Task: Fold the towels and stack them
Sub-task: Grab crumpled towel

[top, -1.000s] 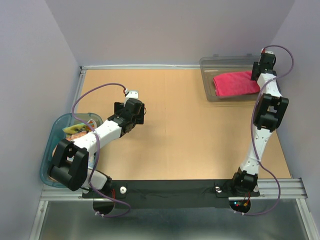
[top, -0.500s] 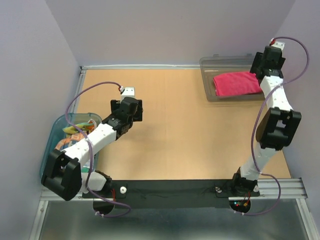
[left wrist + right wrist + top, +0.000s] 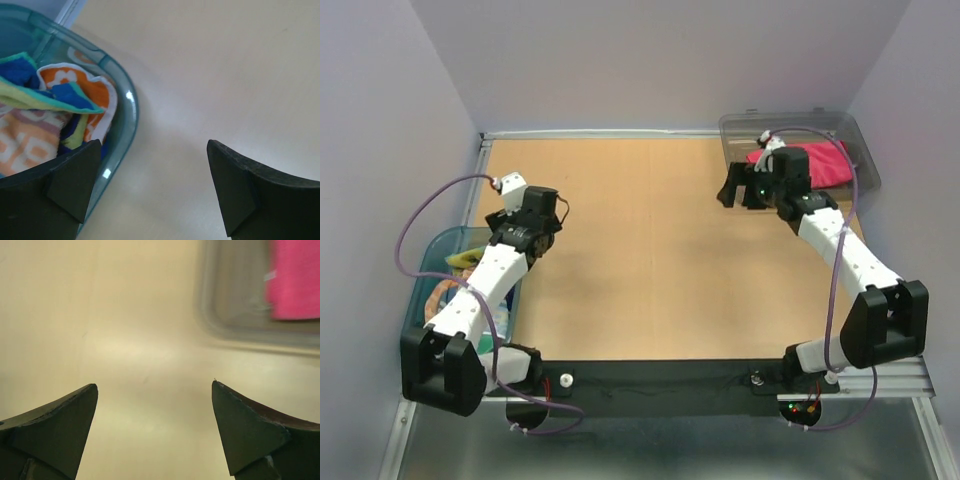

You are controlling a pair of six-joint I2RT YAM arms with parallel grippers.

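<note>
OK, both tools are empty. My left tool (image 3: 152,150) is spread wide with nothing between the jaws. It hangs over bare bench (image 3: 650,250) just beside the blue-rimmed tub (image 3: 127,110), on the tub's bench side. My right tool (image 3: 154,385) is spread wide too, also carrying nothing. It sits over the bench near the clear bin (image 3: 225,325); that wrist view is blurred.

Where the towels are:
- The striped towel (image 3: 50,115) is crumpled in the tub, with orange, blue, green and white folds bunched over each other. There seems to be more cloth under it, but I can't separate the layers.
- The pink towel (image 3: 295,280) lies flat and looks folded in the bin at the far right corner.

Handling, my read:
- They look light, soft and limp, with no stiffness, so nothing keeps its shape once lifted. Breakage isn't a concern.
- Terry-like cloth should grip well, so slip is unlikely. Snagging a second layer is the real risk.
- For the striped one, I'd pinch the highest raised fold near the white-edged hem by the tub rim. One layer only, shallow bite, clear of the tub wall.
- Lifted by the middle it will drape into a bundle. A corner or hem grab should let it hang open and lie flat on the bench.
- Folding needs two corners, one per tool.
- The pink one is best taken at a folded edge, all layers together, so it stays folded.
</note>
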